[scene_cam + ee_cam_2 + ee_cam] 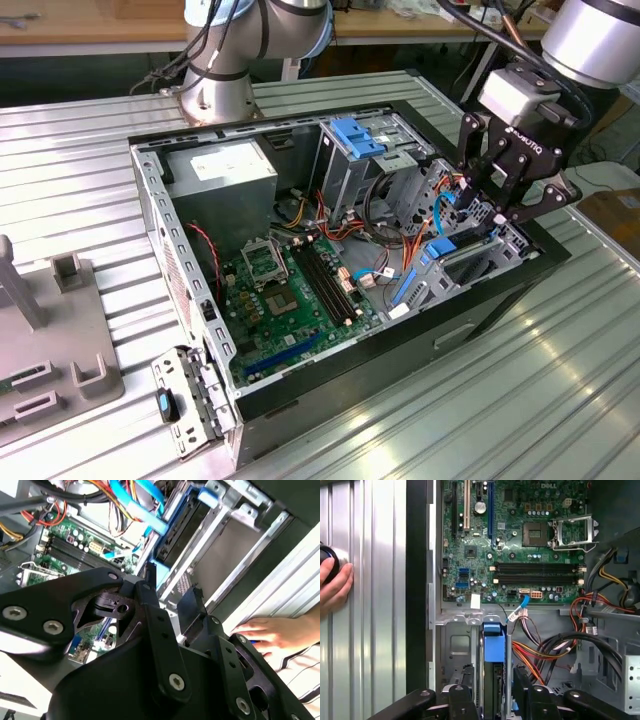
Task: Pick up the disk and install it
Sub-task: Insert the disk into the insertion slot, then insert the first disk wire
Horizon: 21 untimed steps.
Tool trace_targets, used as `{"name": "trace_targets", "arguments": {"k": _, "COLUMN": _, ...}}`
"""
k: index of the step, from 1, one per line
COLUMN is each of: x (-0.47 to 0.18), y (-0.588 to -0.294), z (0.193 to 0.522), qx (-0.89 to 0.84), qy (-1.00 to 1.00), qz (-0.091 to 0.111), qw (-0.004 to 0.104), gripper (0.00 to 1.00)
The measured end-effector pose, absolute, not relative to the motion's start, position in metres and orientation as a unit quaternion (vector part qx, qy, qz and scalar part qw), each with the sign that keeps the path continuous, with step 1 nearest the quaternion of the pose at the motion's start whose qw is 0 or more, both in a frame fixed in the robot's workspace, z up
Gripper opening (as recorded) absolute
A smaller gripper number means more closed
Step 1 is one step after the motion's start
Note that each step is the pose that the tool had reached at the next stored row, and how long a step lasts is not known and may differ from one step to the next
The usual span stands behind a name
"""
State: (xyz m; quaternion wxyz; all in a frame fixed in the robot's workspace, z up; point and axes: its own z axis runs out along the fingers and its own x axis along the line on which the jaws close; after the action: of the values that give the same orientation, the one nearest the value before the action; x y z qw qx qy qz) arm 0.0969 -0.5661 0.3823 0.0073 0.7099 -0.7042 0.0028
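Disk (445, 250) first, exterior view: standing on edge in the drive cage at about 3 o'clock of the open case (150, 200), blue rails showing, well apart from the light-blue bracket (355, 135) up near 12 o'clock. Directly above it the gripper (497, 205), pointing down into the cage; jaw gap hard to read from this side. Second wrist view: fingers (150, 605) of the gripper (171, 582) parted, cage metal and a strip of blue rail visible in the gap, disk (182, 527) lying in its slot just past the tips; nothing clamped, as far as can be judged. A person's hand (272, 632) resting on the ribbed table just outside the case wall. First wrist view: gripper (493, 677) straddling the disk (492, 650), one finger to each side, close but with no certain contact; bundled cables (540, 650) just beside one finger, motherboard (520, 540) beyond, hand (335, 587) out on the table. Risks, offered as judgement only: a skewed push likely to jam the blue rails in the cage guides; a finger straying sideways likely to snag the cables or scrape the cage; an off-centre squeeze likely to tilt the disk out of its slot; any wide swing outward uncomfortably near that hand.
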Motion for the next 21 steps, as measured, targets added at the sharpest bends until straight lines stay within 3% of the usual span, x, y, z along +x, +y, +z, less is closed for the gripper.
{"name": "trace_targets", "arguments": {"k": 7, "x": 0.109, "y": -0.561, "z": 0.363, "qx": 0.71, "qy": -0.704, "qz": 0.003, "qw": 0.007, "gripper": 0.44}}
{"name": "trace_targets", "arguments": {"k": 21, "x": 0.109, "y": -0.56, "z": 0.362, "qx": 0.71, "qy": -0.704, "qz": 0.003, "qw": 0.007, "gripper": 0.44}}
